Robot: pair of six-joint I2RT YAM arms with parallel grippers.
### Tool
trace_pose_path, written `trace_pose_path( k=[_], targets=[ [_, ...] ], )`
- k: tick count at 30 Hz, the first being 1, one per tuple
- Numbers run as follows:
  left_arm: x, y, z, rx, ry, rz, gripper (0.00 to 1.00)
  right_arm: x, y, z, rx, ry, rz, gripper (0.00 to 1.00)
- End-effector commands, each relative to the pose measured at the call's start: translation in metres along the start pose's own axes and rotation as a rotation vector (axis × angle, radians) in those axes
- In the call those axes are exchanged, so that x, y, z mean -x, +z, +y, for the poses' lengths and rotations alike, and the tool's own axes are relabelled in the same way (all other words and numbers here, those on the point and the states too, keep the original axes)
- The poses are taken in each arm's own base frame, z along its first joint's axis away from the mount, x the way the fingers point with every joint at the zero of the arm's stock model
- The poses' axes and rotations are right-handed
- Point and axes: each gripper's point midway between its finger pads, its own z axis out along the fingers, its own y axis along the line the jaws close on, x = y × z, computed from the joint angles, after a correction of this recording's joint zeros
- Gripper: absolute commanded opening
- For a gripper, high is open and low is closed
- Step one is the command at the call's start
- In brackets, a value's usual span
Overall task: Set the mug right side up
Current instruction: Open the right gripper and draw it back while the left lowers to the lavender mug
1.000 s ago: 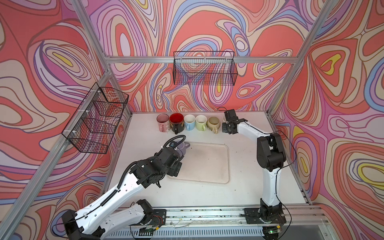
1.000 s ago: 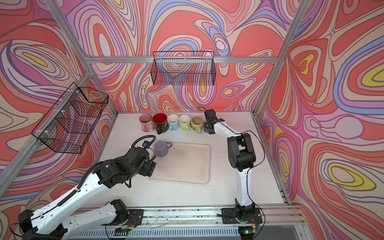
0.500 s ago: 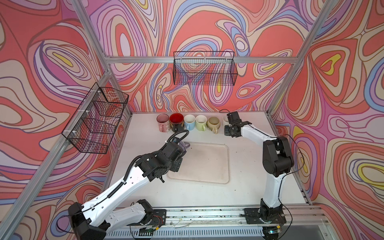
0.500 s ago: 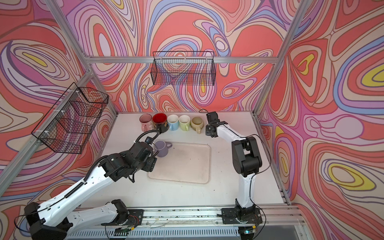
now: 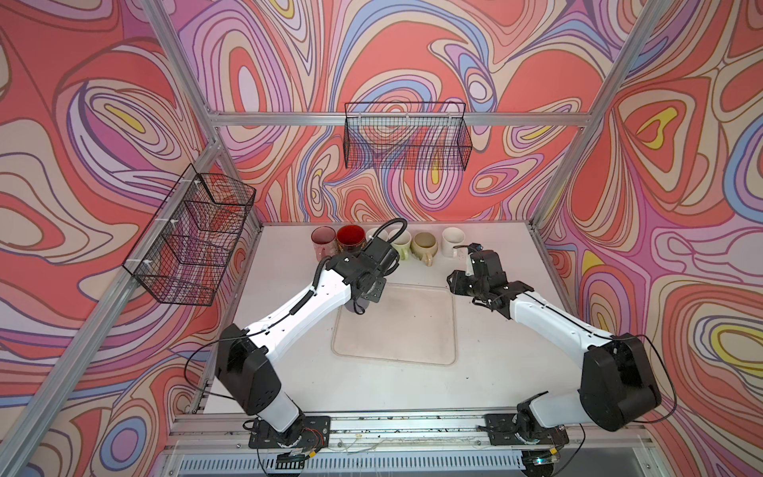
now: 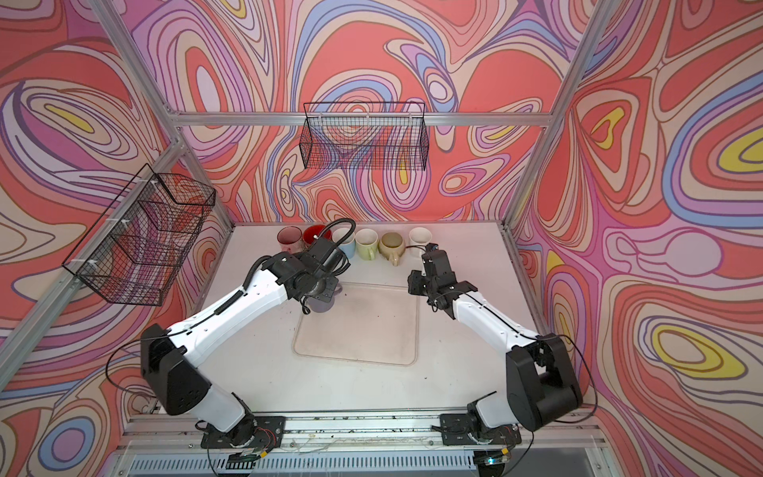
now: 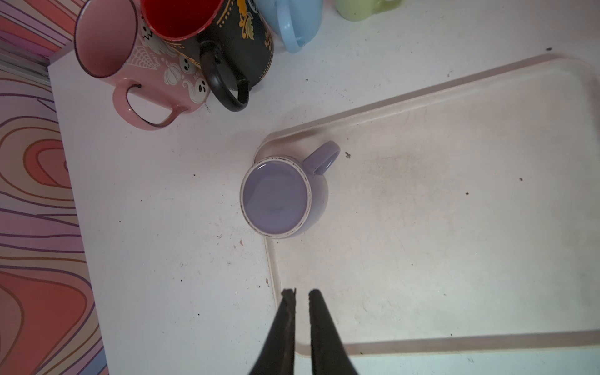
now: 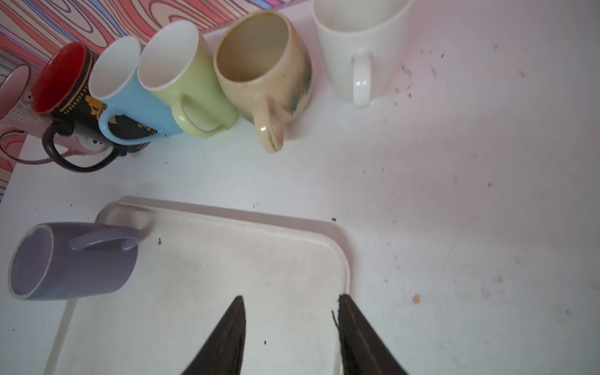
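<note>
Across both top views, the purple mug [image 6: 323,305] is standing in the back left corner of the tray [image 6: 371,334]. It is mostly hidden beneath the wrist of the left arm [image 5: 297,307], which is hanging over it. Its handle is peeking out to the right, along the tray's back rim. Behind the tray, a row of mugs [image 5: 425,244] is lining the back wall. The right arm [image 5: 549,322] is holding its wrist between the tray's back right corner and the white end of that row.

Over in the left wrist view, the mug is sitting upside down. Its long axis is running straight up from the tray floor, its round base is facing the camera, and its handle is jutting out just inside the rim. The left gripper [image 7: 302,291] is hovering above the tray's edge, apart from the mug, its two fingers standing a narrow slit apart with nothing between them.

Through the right wrist view, the mug is showing its side and base, with its mouth down inside the tray's corner and its handle on the side toward the row. The right gripper [image 8: 291,297] is hovering over the tray's other back corner, fingers spread moderately wide and gripping nothing. The white mug [image 8: 360,48] is standing upright at the row's end, apart from that gripper.
</note>
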Motion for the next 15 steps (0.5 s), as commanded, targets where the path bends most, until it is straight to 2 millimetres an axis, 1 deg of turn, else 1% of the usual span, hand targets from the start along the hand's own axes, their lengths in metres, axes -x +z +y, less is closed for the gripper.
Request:
trace_pose_path(
  k=[1, 3, 5, 9, 10, 12, 15],
  targets=[
    [0.004, 0.019, 0.003, 0.035, 0.036, 0.084, 0.06, -0.006, -0.006, 0.016, 0.097, 0.027, -0.028, 0.47],
    [0.013, 0.035, 0.008, 0.054, 0.018, 0.104, 0.03, -0.015, -0.007, 0.019, 0.119, 0.025, -0.018, 0.46],
    [0.021, 0.049, 0.009, 0.028, -0.012, 0.119, 0.03, -0.020, -0.008, 0.026, 0.145, 0.023, -0.020, 0.46],
    [0.041, 0.070, 0.003, 0.010, -0.031, 0.139, 0.00, -0.024, -0.011, 0.037, 0.186, 0.027, -0.040, 0.46],
    [0.048, 0.072, 0.001, 0.009, -0.032, 0.134, 0.00, -0.026, -0.010, 0.037, 0.188, 0.033, -0.040, 0.46],
    [0.055, 0.084, -0.005, 0.007, -0.035, 0.147, 0.00, -0.029, -0.010, 0.035, 0.191, 0.046, -0.051, 0.46],
    [0.059, 0.099, -0.011, 0.012, -0.040, 0.168, 0.00, -0.030, -0.011, 0.033, 0.191, 0.057, -0.059, 0.45]
  ],
)
